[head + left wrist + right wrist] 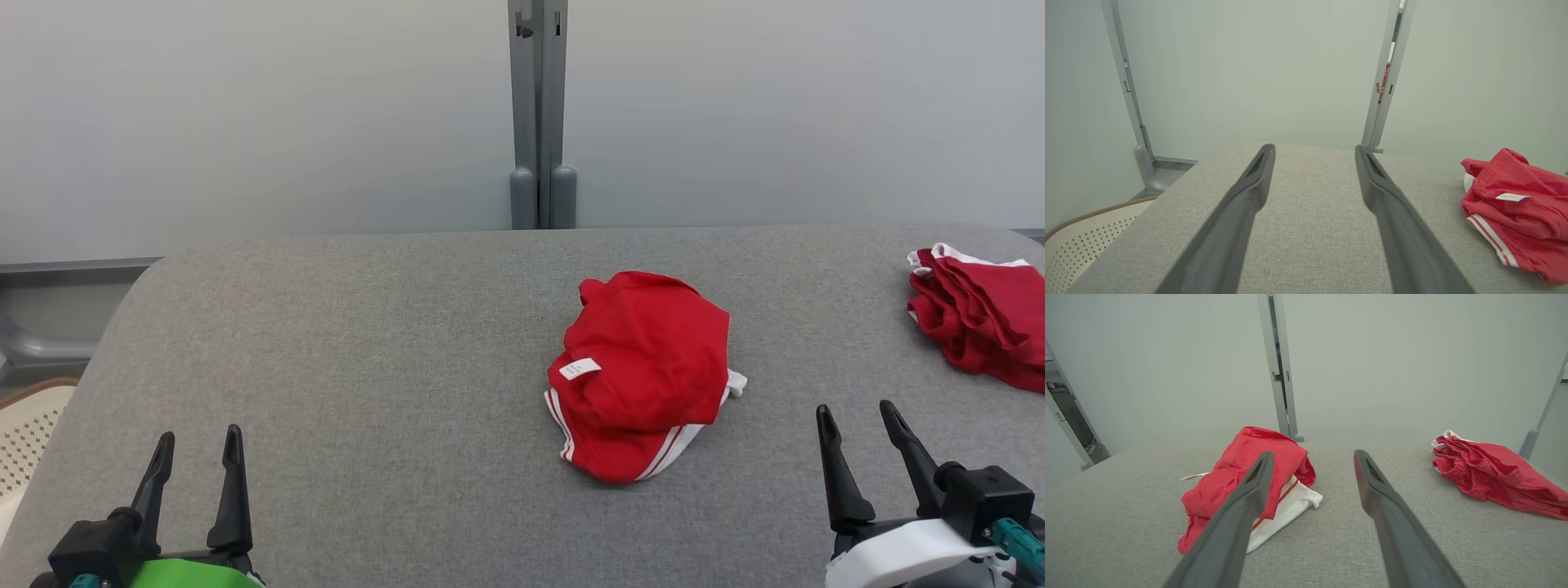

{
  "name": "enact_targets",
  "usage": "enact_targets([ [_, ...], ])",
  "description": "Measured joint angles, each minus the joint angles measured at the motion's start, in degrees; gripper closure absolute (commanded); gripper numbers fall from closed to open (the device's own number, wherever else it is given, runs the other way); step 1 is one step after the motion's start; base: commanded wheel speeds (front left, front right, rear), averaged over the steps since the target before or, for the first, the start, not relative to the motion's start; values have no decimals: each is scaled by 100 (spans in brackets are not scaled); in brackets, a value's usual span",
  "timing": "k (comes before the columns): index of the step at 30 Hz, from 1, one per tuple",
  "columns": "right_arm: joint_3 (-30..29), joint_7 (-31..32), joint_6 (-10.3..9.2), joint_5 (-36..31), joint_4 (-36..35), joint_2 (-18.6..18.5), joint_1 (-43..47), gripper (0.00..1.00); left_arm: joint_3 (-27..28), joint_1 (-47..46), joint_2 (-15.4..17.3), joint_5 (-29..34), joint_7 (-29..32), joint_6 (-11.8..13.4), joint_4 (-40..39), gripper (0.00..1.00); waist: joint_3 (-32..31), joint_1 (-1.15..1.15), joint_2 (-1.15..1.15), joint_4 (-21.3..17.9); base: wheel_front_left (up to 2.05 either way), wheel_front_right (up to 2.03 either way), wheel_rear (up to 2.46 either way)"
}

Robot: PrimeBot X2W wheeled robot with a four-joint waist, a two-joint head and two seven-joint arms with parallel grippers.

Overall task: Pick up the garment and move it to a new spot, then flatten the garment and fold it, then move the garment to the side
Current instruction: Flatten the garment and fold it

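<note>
A crumpled red garment (641, 371) with white side stripes and a small white label lies bunched right of the middle of the grey table (367, 343). The left wrist view has the garment (1515, 212) at its right edge, and the right wrist view has the garment (1249, 473) partly behind a finger. My left gripper (198, 445) stands open at the near left, far from the cloth. Near the front right, my right gripper (857, 420) is open too, a short way right of the garment. Both hold nothing.
A second red garment (980, 322), folded, lies at the table's far right edge, also seen as a red pile (1490, 473). A grey post (539, 114) rises behind the table against a pale wall. A perforated cream basket sits off the left edge.
</note>
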Motion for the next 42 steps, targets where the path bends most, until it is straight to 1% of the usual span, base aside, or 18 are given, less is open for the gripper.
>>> enact_targets([
  [7,-20,-1,0,0,54,-13,-4,0,8,0,-18,37,0,-23,3,0,28,0,0,15,0,0,0],
  [10,1,0,0,0,101,-83,-104,0,-2,-1,-19,48,0,-29,3,0,64,0,0,29,0,0,0],
  [14,87,9,0,-15,246,-288,-467,0,-37,-18,-32,59,0,-46,-1,0,149,0,0,68,0,0,0],
  [19,212,64,0,-74,655,-589,-1121,0,-116,-127,-69,96,0,-68,12,0,281,0,0,157,0,0,0],
  [24,302,55,0,-111,1335,-831,-1738,0,-221,-286,-111,144,0,-79,45,0,416,0,0,292,0,0,0],
  [29,400,-10,0,-88,2242,-1027,-2261,0,-308,-525,-136,166,2,-116,73,0,598,0,0,458,0,0,0],
  [33,497,-73,0,-77,3107,-1159,-2719,0,-379,-796,-211,199,3,-130,74,0,839,0,0,572,0,0,0],
  [42,858,-302,0,-76,4866,-1147,-3493,0,-468,-1205,-349,250,2,-172,191,0,1387,0,0,876,0,0,0],
])
